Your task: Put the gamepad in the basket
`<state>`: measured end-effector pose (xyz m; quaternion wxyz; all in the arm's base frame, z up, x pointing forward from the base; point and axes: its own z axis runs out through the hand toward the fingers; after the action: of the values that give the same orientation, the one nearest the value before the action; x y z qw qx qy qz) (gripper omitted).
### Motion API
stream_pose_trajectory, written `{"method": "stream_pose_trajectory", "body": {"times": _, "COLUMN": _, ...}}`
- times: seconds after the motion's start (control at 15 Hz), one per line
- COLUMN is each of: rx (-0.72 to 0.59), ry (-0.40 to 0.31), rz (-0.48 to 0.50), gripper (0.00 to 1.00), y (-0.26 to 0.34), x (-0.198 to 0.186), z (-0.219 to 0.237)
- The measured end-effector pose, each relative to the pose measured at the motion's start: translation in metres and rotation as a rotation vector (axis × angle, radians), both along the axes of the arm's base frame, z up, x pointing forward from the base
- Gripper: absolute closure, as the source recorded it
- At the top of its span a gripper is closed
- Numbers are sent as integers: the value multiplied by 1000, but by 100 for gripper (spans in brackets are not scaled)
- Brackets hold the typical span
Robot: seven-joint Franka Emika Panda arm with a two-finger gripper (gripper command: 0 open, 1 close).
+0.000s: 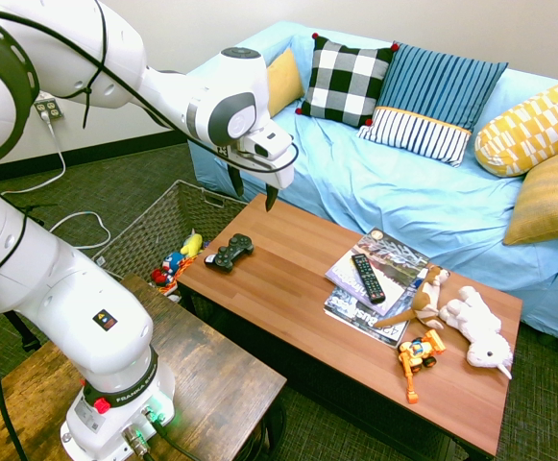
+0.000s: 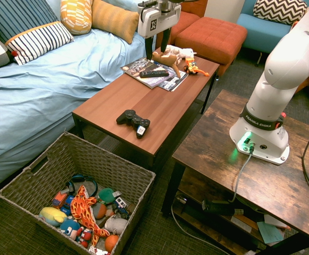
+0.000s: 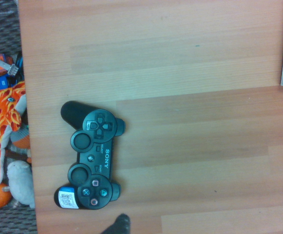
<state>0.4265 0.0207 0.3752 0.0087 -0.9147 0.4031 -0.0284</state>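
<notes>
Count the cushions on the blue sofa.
5. A mustard cushion at the far end, a black-and-white checked cushion, a blue striped cushion, and two yellow cushions at the near end. Others may be out of frame.

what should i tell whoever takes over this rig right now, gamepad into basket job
Claw: open, empty, pointing down, hanging above the coffee table, well clear of everything.
Gamepad: lying flat, buttons up, near the table end closest to the basket, untouched.
Basket: on the floor just past that table end, already holding toys.
Done: nothing yet.
Left: lower onto the gamepad, grip it, lift, carry it over the table edge and release it in the basket.
</notes>
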Motion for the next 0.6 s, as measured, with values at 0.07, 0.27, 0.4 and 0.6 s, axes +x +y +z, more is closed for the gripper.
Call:
{"method": "stream_pose_trajectory", "body": {"times": 0.07, "rx": 0, "ry": 0, "rz": 0, "gripper": 0, "y": 0, "x": 1, "z": 0}}
{"method": "stream_pose_trajectory", "body": {"times": 0.27, "rx": 7, "ry": -5, "rz": -18, "gripper": 0, "y": 5, "x": 5, "z": -6}}
{"method": "stream_pose_trajectory", "body": {"times": 0.4, "rx": 19, "ry": -9, "rz": -31, "gripper": 0, "y": 23, "x": 12, "z": -19}}
{"method": "stream_pose_trajectory", "body": {"times": 0.6, "rx": 13, "ry": 14, "rz": -39, "gripper": 0, "y": 57, "x": 17, "z": -55}}
